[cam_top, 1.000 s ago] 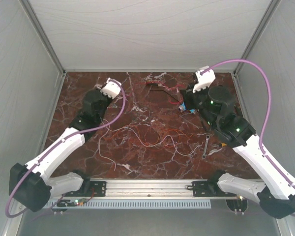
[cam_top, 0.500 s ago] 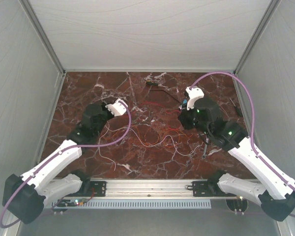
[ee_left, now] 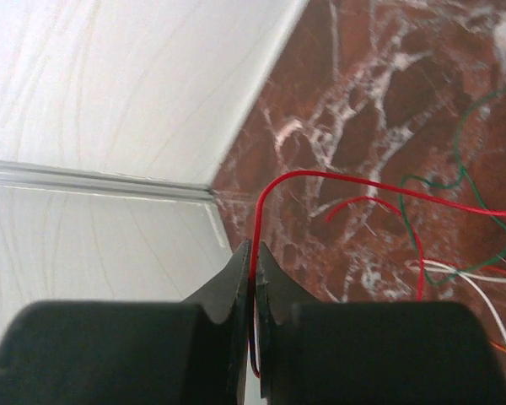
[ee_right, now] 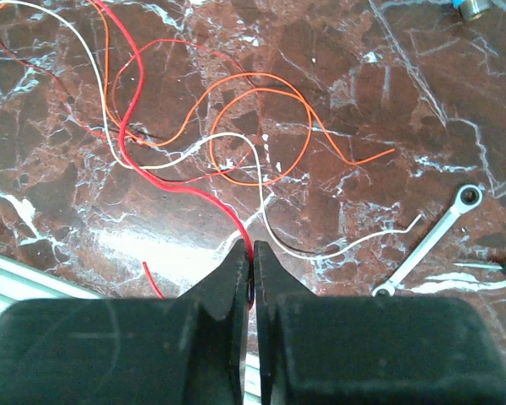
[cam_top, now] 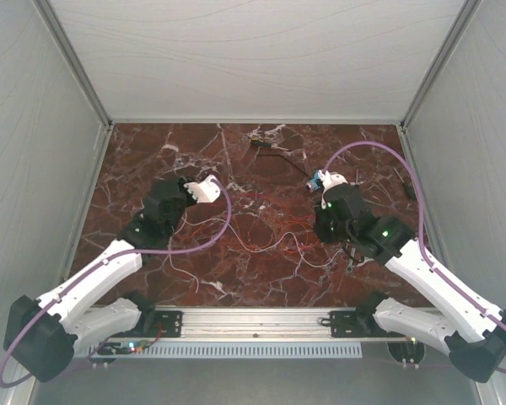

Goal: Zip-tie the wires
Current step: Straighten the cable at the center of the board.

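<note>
The thin red, white and orange wires [cam_top: 261,234] lie in a loose tangle at the middle of the dark red marble table [cam_top: 135,152]. The left gripper [ee_left: 252,253], at 9 o'clock from the tangle, has its jaws pressed together on one red strand. The right gripper [ee_right: 251,251], at 3 o'clock, is also clamped on a red strand. A silver metal wrench [ee_right: 430,243] lies at 4 o'clock from the tangle.

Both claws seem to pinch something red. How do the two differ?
The left gripper holds a red wire that rises, then bends sharply; the right gripper holds a red strand that snakes away. The left gripper faces a white wall corner; the right gripper looks down on the marble tabletop and a wrench. Both are shut on their wire.
</note>
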